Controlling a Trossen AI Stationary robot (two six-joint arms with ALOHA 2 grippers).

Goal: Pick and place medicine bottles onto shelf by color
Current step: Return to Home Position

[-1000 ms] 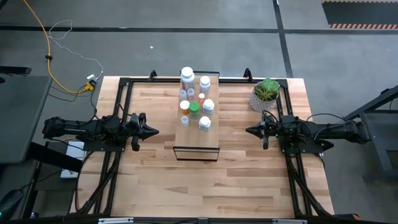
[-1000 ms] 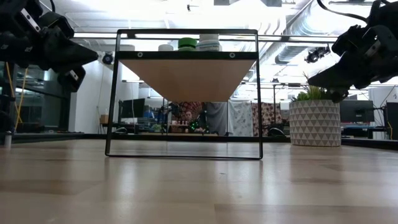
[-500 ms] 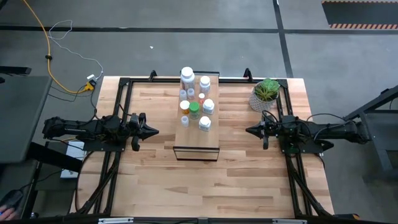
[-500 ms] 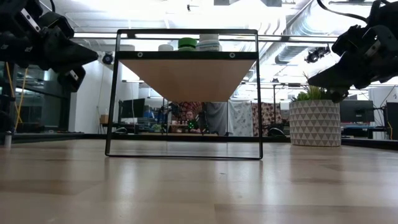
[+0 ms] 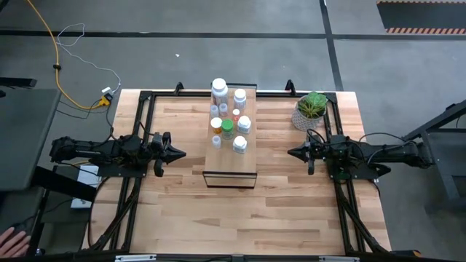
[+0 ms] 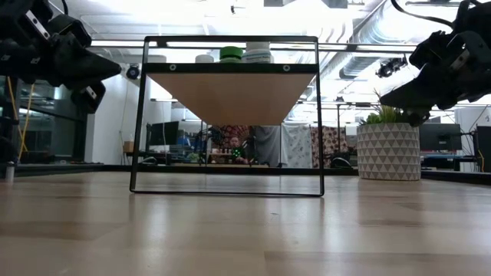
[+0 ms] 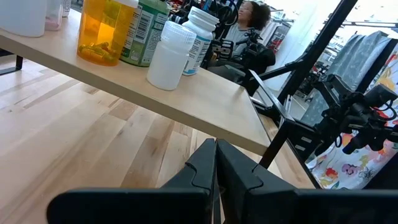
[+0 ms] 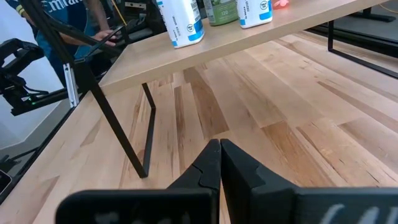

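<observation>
The pale-wood shelf (image 5: 230, 149) on its thin black frame stands mid-table. Several medicine bottles (image 5: 230, 116) stand upright on its far half: white ones, an orange one (image 7: 106, 31), a green one (image 5: 228, 129). In the left wrist view a white bottle (image 7: 168, 56) stands nearest the shelf's bare end. My left gripper (image 5: 182, 153) hovers shut, left of the shelf, above the table. My right gripper (image 5: 290, 153) hovers shut, right of the shelf. Both point at the shelf and hold nothing.
A potted green plant (image 5: 312, 109) in a patterned white pot stands near the table's far right corner, behind my right arm. Bare tabletop (image 5: 233, 218) lies on the near side of the shelf. A person's hand (image 5: 11, 239) shows at the floor, off the table's left.
</observation>
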